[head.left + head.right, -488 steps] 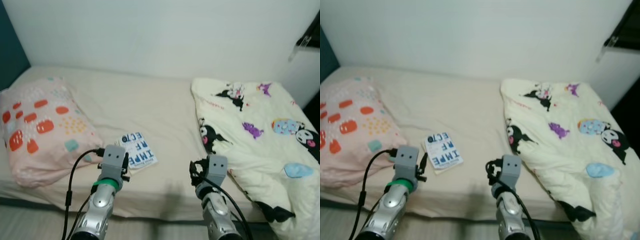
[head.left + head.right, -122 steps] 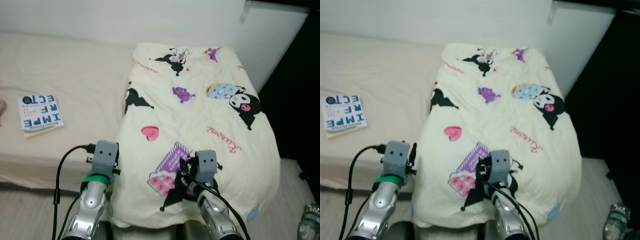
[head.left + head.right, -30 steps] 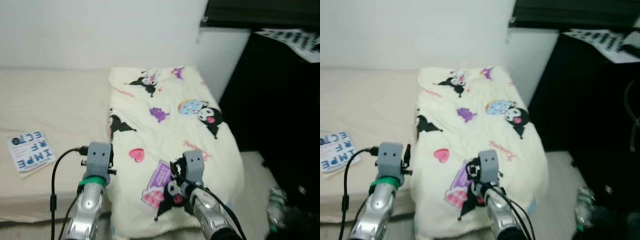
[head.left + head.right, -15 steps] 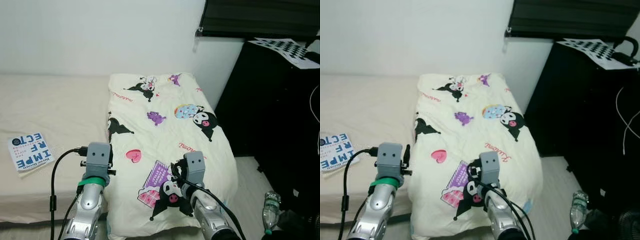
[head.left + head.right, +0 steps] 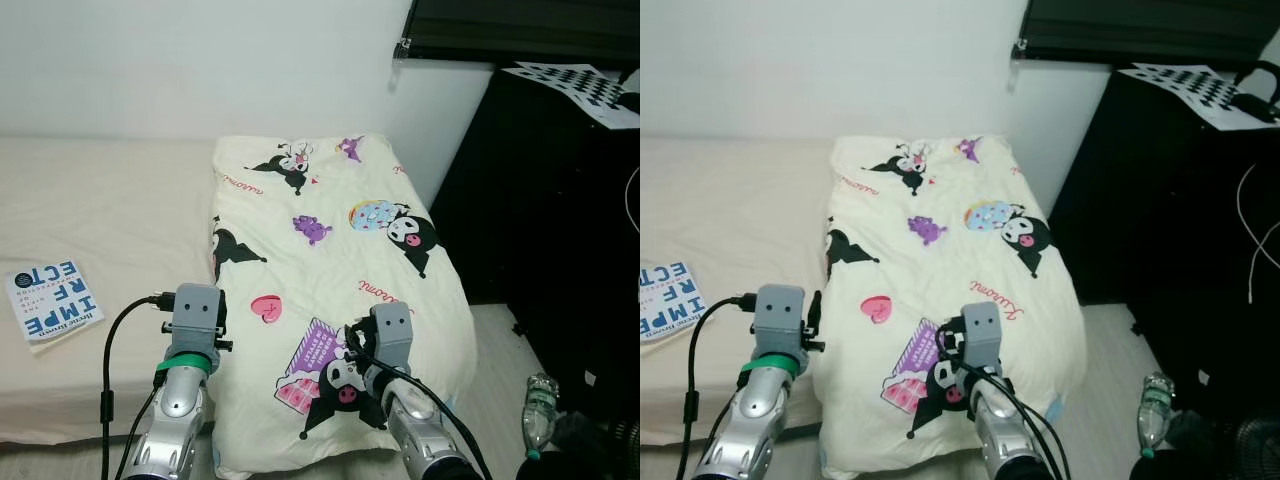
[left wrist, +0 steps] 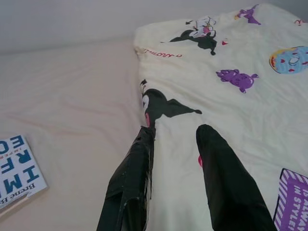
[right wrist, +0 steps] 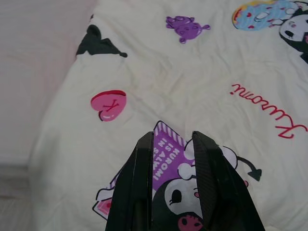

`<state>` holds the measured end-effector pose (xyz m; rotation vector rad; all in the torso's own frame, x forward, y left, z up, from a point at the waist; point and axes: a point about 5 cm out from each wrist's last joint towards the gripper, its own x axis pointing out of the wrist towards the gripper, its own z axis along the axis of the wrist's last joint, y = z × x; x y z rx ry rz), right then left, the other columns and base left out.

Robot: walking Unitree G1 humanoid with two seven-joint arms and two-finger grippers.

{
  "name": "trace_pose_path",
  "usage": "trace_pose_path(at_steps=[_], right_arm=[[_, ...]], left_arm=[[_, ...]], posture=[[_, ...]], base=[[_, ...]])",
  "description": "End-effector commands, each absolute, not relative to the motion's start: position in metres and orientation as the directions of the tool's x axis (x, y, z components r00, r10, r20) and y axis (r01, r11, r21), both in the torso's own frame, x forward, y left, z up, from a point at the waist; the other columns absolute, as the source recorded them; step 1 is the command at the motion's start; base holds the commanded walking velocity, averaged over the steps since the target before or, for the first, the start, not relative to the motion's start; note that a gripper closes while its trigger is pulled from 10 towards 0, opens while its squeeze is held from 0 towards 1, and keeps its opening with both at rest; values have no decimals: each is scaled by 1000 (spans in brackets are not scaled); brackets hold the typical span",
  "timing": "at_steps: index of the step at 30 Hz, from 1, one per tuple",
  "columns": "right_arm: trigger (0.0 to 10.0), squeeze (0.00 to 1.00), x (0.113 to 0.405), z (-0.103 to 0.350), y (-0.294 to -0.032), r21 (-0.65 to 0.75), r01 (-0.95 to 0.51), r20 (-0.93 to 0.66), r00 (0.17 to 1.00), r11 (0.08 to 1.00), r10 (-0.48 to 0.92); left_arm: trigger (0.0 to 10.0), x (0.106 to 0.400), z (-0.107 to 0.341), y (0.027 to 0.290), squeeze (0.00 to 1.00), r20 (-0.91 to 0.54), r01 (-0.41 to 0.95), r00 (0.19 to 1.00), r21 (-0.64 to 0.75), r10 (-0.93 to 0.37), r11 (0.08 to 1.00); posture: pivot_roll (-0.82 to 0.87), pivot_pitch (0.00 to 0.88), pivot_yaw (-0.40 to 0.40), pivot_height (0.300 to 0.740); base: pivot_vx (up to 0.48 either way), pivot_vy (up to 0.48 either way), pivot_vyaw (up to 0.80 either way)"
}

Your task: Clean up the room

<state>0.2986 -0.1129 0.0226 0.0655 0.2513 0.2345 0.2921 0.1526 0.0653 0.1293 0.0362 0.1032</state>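
1. Left eye view: cartoon-print blanket [image 5: 330,260] spread over foot end of bed [image 5: 110,220], by dark cabinet [image 5: 570,220].
2. Left gripper [image 6: 175,132] fingers apart, over blanket's edge.
3. Right gripper [image 7: 174,139] fingers narrow, nothing held, above blanket.
4. Book [image 5: 50,302] on bed, well left; bottle [image 5: 538,400] on floor.

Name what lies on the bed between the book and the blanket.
Nothing: bare beige sheet separates the book from the blanket, as the left eye view shows.
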Motion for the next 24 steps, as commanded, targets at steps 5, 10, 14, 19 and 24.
trace_pose_path(at_steps=[5, 10, 14, 19, 24], right_arm=[[10000, 0, 296, 17, -116, 107, -198, -269, 938, 974, 220], [10000, 0, 295, 17, -115, 109, -199, -271, 937, 974, 222], [10000, 0, 295, 16, -114, 111, -198, -273, 936, 974, 222], [10000, 0, 295, 16, -114, 114, -195, -276, 936, 974, 219], [10000, 0, 294, 15, -114, 118, -192, -277, 936, 974, 218]], left_arm=[[10000, 290, 58, 154, 0, -69, -98, 992, 131, 107, 987], [10000, 289, 59, 154, 0, -70, -98, 992, 130, 108, 987], [10000, 289, 59, 155, 0, -70, -97, 992, 131, 107, 987], [10000, 289, 59, 156, 0, -71, -97, 992, 132, 107, 986], [10000, 289, 59, 157, 0, -72, -97, 992, 134, 107, 986]], posture=[[35, 0, -30, 740], [36, 0, -30, 740], [38, 0, -29, 740], [41, 0, -28, 740], [43, 0, -27, 740]], base=[[0, 480, 0], [0, 480, 0], [0, 480, 0], [0, 480, 0], [0, 480, 0]])
